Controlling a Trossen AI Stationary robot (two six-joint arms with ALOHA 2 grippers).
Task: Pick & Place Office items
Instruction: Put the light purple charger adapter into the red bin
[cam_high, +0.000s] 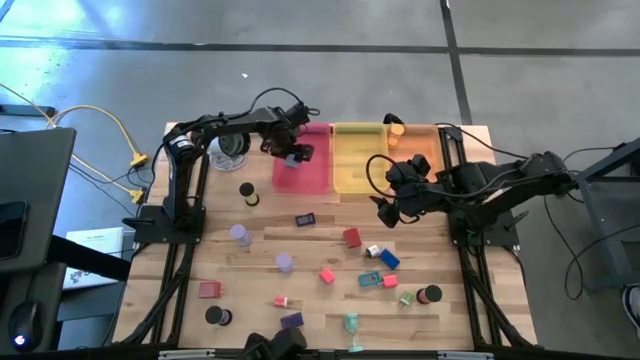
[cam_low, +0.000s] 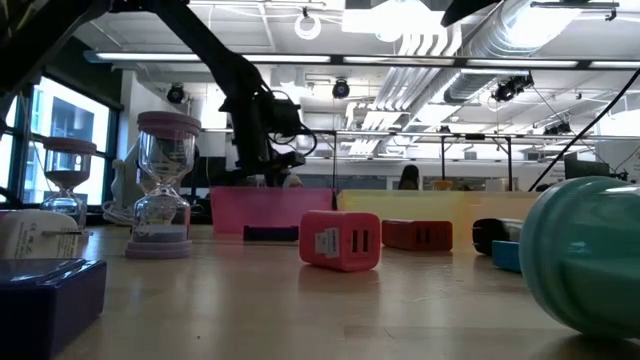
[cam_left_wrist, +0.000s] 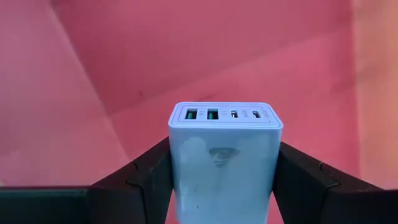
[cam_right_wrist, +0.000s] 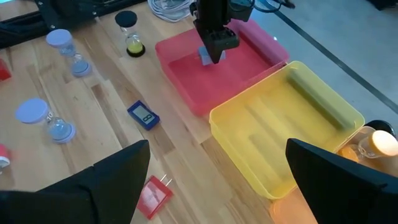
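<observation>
1. The left gripper (cam_high: 297, 155) hangs over the pink tray (cam_high: 312, 180) at about 12 o'clock on the tabletop (cam_high: 260, 255), its fingers closed on a pale blue charger (cam_left_wrist: 224, 158). The left wrist view shows the charger port end forward, clamped on its two flat sides, with the tray floor beneath it.
2. The right gripper (cam_high: 388, 212) waits at about 2 o'clock, beside the yellow tray (cam_high: 358, 165), its fingers spread wide and holding nothing.
3. The other office items lie scattered over the near half of the tabletop: a red charger (cam_high: 351, 237) near the middle, a small blue clock (cam_high: 305, 220) at 10 o'clock from it, hourglasses (cam_high: 240, 235) toward 9 o'clock, more small pieces toward 5 o'clock.
4. Handling, as a judgement: the chargers look like stiff, smooth plastic blocks, light and not fragile. Flat opposite faces give the surest hold; the glossy shell could slip if pinched near an edge.
5. The hourglasses look fragile and top-heavy. I would take hold at an end cap or across the frame, not the thin glass waist.
</observation>
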